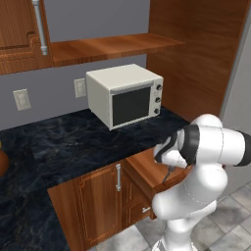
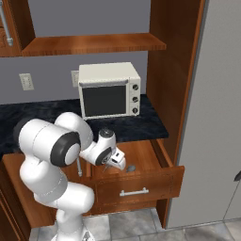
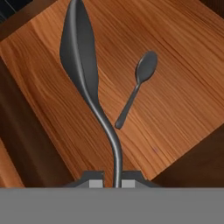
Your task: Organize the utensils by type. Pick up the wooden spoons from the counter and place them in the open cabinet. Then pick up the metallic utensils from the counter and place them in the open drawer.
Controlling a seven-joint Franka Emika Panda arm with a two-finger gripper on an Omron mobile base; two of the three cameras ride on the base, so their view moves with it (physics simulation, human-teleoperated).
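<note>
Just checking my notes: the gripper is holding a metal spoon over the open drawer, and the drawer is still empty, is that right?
Not quite. The gripper does hold a metal spoon over the open drawer, but the drawer is not empty: a smaller metal spoon already lies on its wooden floor, as the hand view shows.

Even, flat rendered light across all three views, moderately bright, no clear source. The glossy dark marble countertop (image 1: 73, 142) catches faint mottled sheen. Soft shading sits under the wooden wall shelf (image 2: 94, 44). Edges look slightly soft and pixelated; the hand view's wood grain stays crisp, without glare.
</note>
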